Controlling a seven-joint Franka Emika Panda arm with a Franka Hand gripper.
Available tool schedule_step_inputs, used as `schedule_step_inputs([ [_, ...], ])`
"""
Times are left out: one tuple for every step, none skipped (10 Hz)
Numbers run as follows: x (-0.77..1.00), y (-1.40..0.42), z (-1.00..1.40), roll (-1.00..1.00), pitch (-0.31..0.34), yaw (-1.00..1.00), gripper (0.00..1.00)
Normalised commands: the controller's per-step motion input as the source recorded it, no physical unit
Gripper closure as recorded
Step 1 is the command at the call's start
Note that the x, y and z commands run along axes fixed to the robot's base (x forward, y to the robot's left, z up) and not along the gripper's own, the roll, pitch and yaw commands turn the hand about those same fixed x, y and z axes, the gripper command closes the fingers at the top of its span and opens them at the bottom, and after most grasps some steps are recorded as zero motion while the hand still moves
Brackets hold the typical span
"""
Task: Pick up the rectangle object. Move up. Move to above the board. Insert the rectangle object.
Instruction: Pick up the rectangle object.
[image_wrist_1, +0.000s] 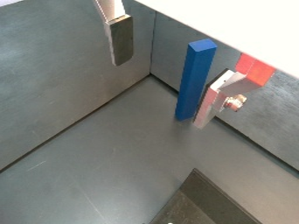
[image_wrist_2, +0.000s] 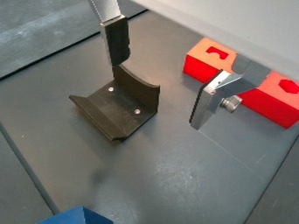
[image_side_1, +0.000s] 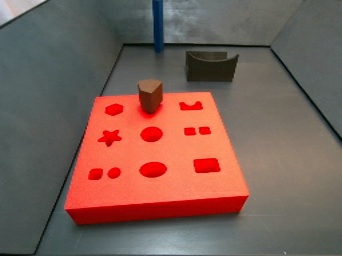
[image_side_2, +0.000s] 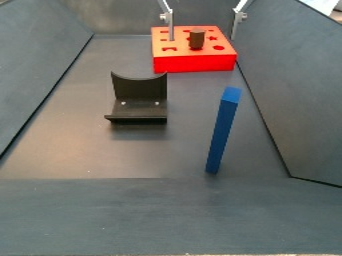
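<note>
In a wrist view, the slim blue rectangular block (image_wrist_1: 195, 79) stands upright on the grey floor, well apart from the gripper (image_wrist_1: 163, 61), whose flat silver fingers (image_wrist_1: 121, 40) stand wide apart with nothing between them. Standing on end, the block looks easy to topple: my worry is that a finger clipping its top on the way in would knock it flat against the wall.

In the other wrist picture, the gripper (image_wrist_2: 166, 70) frames the dark grey notched block (image_wrist_2: 119, 107) below it and part of the thick bright-red square board (image_wrist_2: 212, 59) beyond; a blue corner (image_wrist_2: 73, 216) shows at the edge. The jaws are empty here too.

In a side view, the board (image_side_1: 158, 190) carries a brown rounded peg (image_side_1: 150, 95) in one hole; the blue block (image_side_1: 158, 25) stands far behind. A misaligned insertion could jam on a hole's rim.

In the remaining side view, the blue block (image_side_2: 222, 130) stands near the right wall, well apart from the board (image_side_2: 194, 60), in front of which the two fingers (image_side_2: 167, 15) hang.
</note>
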Motion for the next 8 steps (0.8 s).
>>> schedule_step_inputs([
  [-0.21, 0.0, -0.14, 0.08, 0.0, -0.07, 0.0],
  [-0.17, 0.49, -0.27, 0.0, 0.016, -0.47, 0.0],
  [-0.11, 0.39, -0.31, 0.0, 0.043, -0.59, 0.0],
  [-0.1, 0.38, -0.35, 0.0, 0.059, -0.61, 0.0],
  [-0.1, 0.38, -0.35, 0.0, 0.059, -0.61, 0.0],
  [-0.1, 0.39, -0.34, 0.0, 0.051, -0.59, 0.0],
  [-0.1, 0.39, -0.33, 0.0, 0.047, -0.59, 0.0],
  [-0.1, 0.39, -0.3, 0.0, 0.03, -0.58, 0.0],
])
